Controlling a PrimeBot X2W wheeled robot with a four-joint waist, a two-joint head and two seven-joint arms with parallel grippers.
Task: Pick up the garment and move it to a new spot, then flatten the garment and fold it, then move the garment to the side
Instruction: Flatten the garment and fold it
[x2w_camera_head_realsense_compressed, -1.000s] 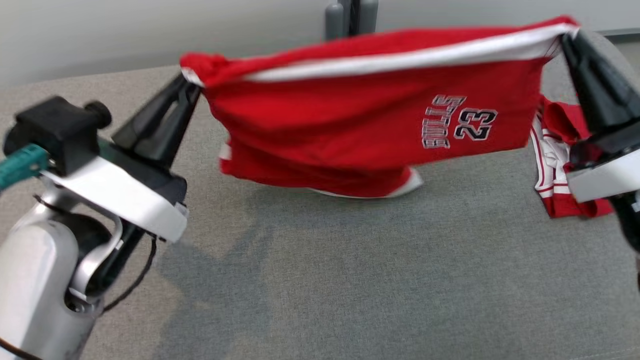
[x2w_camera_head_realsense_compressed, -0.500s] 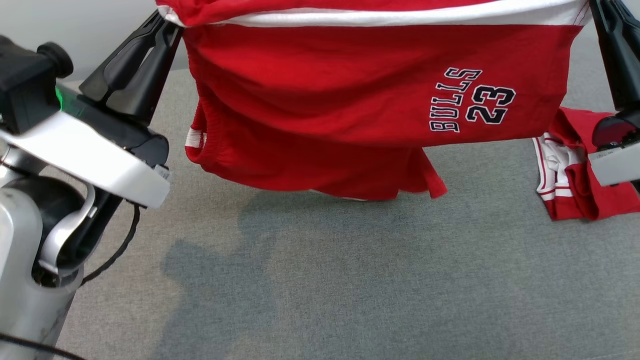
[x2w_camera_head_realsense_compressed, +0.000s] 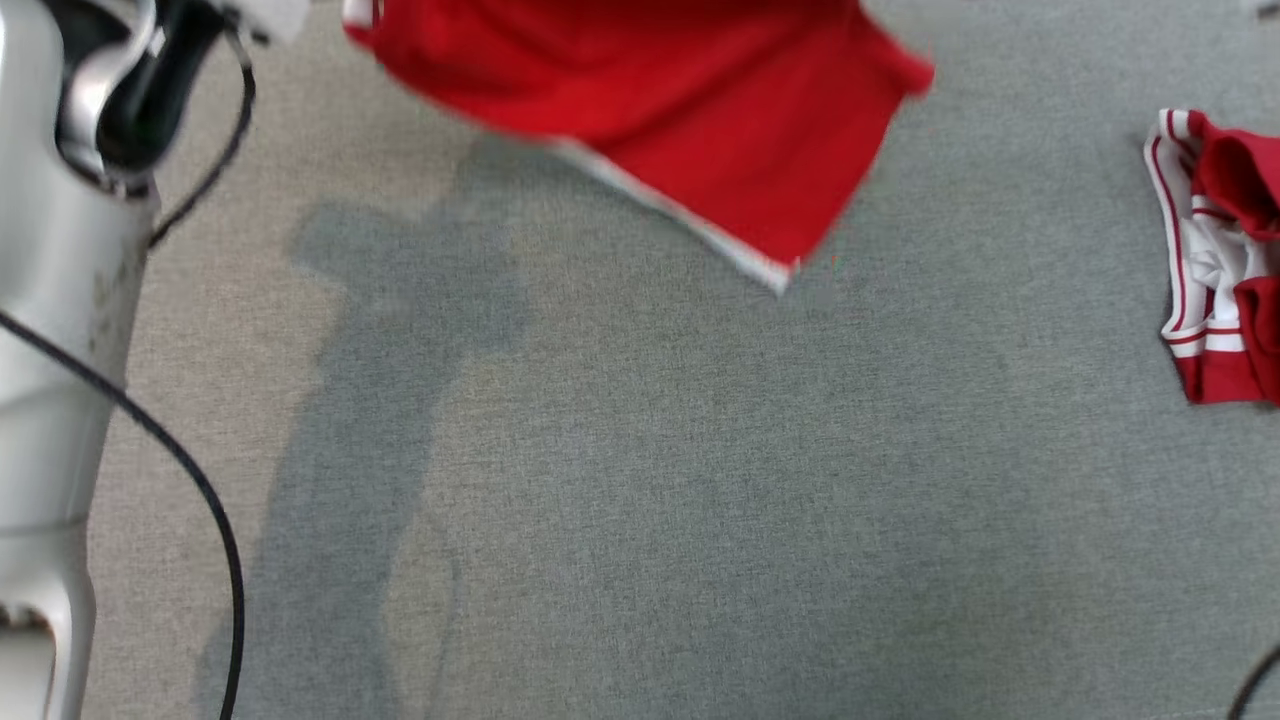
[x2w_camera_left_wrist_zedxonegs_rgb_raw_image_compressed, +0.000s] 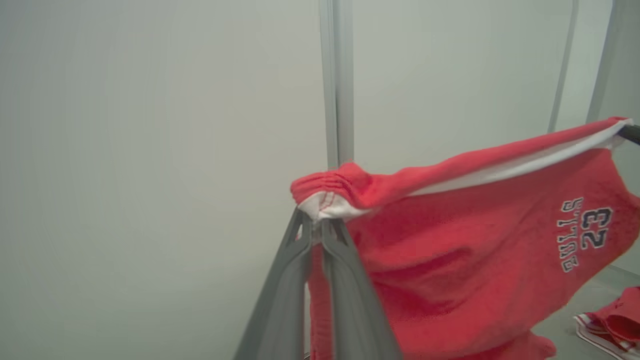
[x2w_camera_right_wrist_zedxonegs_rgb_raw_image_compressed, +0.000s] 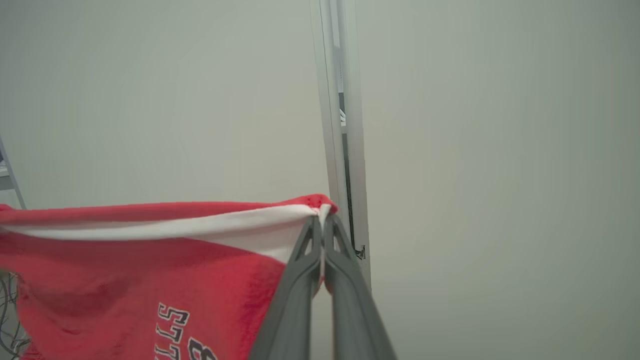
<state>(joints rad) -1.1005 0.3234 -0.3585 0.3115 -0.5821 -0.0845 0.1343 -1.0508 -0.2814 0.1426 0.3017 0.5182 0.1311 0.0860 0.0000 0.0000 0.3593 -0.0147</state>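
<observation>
Red garment (x2w_camera_head_realsense_compressed: 700, 120) over grey surface (x2w_camera_head_realsense_compressed: 700, 500)

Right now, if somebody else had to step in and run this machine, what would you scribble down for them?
Left gripper: shut on one end of the red shorts' waistband.
Right gripper: shut on a leg hem.
The shorts hang stretched between them in the air, with the rest dangling over the grey surface.
A second red-and-white garment lies crumpled on the surface, to the right.
Done: pick-up.
Left: lay the shorts in a new spot, flatten, fold, move aside.
</observation>
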